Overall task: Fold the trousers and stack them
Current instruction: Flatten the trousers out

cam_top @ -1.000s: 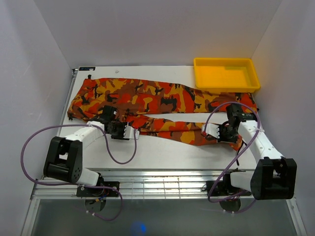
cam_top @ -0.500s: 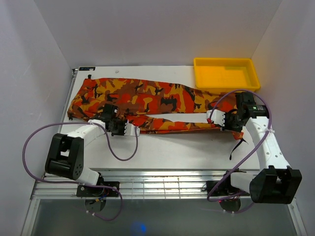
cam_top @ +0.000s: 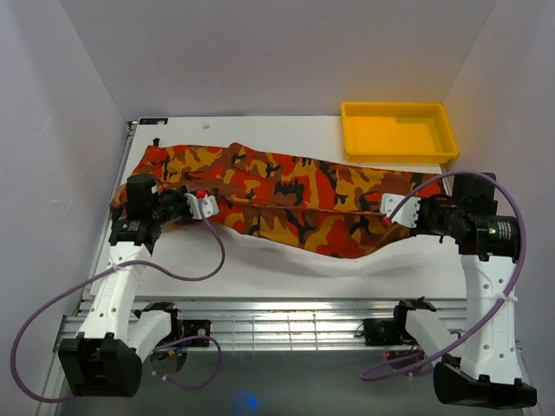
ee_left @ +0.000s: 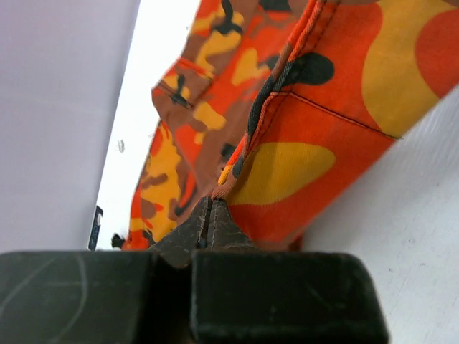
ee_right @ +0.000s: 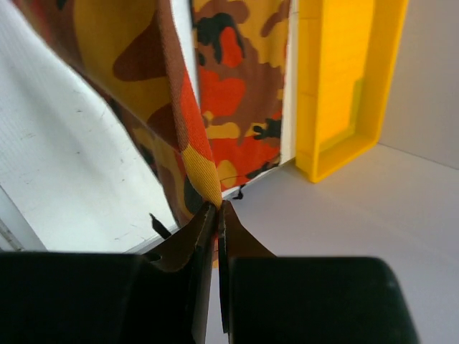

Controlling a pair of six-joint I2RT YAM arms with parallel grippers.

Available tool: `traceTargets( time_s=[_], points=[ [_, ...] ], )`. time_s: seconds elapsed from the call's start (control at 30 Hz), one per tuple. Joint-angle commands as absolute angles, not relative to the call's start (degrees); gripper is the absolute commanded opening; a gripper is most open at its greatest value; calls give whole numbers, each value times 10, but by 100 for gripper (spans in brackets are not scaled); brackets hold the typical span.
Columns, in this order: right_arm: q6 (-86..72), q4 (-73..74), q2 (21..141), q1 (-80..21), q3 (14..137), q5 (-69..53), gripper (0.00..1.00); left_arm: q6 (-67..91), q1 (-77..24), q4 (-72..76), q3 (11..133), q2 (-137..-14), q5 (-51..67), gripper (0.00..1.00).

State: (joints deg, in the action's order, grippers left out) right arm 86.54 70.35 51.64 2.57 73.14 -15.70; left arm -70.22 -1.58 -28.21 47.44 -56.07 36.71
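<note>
The camouflage trousers [cam_top: 295, 195] stretch left to right across the white table, their near edge raised off the surface. My left gripper [cam_top: 215, 210] is shut on the near edge of the trousers toward their left end; the left wrist view shows the fabric [ee_left: 315, 129] pinched at the closed tips of that gripper [ee_left: 208, 208]. My right gripper [cam_top: 382, 211] is shut on the trousers' edge at their right end; the right wrist view shows a fold of cloth [ee_right: 143, 43] hanging from the closed tips of that gripper [ee_right: 217, 208].
A yellow plastic tray [cam_top: 399, 130] stands at the back right corner and also shows in the right wrist view [ee_right: 344, 86]. White walls close in on the left, right and back. A metal rail [cam_top: 277, 316] runs along the near table edge.
Both arms have risen and drawn outward. The near trouser leg has come up off the table and now hangs between the two grippers, over the far leg.
</note>
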Motion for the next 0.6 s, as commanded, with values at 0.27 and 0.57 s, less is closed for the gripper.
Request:
traceTargets(
  time_s=[0.27,0.57],
  points=[
    [783,567,711,44,640,-85,8,-491,-34,-187,687,-907,394,7],
    [774,475,913,47,660,-4,8,-291,18,-385,1001,-1071,338,61]
  ],
)
